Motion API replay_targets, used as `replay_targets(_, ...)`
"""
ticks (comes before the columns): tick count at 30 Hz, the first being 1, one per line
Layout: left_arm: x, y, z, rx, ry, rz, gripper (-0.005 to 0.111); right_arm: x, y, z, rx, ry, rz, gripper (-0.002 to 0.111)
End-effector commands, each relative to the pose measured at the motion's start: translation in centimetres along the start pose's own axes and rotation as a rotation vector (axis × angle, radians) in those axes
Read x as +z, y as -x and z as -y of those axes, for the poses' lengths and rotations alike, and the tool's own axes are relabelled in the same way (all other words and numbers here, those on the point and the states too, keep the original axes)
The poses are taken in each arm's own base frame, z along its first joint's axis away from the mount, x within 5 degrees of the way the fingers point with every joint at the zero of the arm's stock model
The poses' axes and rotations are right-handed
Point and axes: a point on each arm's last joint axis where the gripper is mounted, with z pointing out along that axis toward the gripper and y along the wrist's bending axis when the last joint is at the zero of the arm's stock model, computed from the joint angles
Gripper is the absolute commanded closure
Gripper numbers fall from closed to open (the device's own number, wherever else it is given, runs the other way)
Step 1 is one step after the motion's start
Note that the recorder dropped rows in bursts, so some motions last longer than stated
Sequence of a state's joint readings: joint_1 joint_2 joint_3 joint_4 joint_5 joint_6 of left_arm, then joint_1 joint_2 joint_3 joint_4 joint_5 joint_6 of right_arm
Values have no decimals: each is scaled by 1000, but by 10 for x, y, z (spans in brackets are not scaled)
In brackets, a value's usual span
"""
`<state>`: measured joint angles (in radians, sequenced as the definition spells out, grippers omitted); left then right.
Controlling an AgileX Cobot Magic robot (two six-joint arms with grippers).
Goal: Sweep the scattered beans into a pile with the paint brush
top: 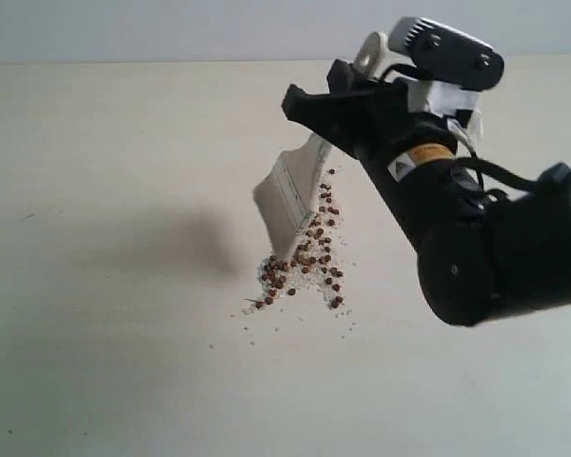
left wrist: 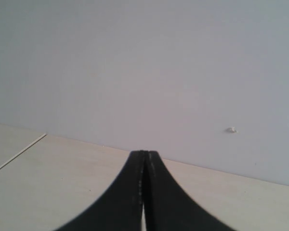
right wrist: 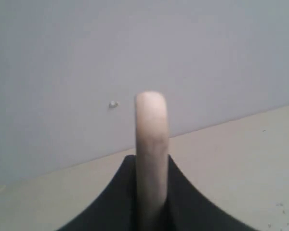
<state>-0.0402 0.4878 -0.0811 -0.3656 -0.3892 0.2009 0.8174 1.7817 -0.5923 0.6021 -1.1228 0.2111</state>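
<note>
From my station I see the right gripper [top: 335, 103] pinching the white handle of the paint brush [top: 290, 195]. The brush slants down toward the table [top: 124, 333], and its pale bristles are raised above the surface, over the upper left edge of the pile [top: 300, 268]. Most of the beans [top: 325, 214] lie in that loose clump among white crumbs [top: 260, 278], with a thin string of them along the right side of the bristles, while my left gripper [left wrist: 144, 159] has its jaws pressed flat together, facing the wall [left wrist: 135, 72].
</note>
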Motion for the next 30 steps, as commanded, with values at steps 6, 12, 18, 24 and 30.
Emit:
replay_targets(6, -1, -1, 0, -4, -2, -2, 107, -35, -20, -5, 151, 316, -172, 108)
replay_targets(12, -1, -1, 0, -4, -2, -2, 107, -38, -34, -10, 109, 412, -261, 108)
replay_targets(18, -1, -1, 0, -4, -2, -2, 107, -38, -51, -4, -3, 411, -301, 108)
replay_targets(24, -1, -1, 0, -4, -2, -2, 107, -34, -48, 2, -131, 361, -242, 108)
replay_targets(30, -1, -1, 0, -4, -2, -2, 107, -29, -42, 14, -227, 219, -171, 108)
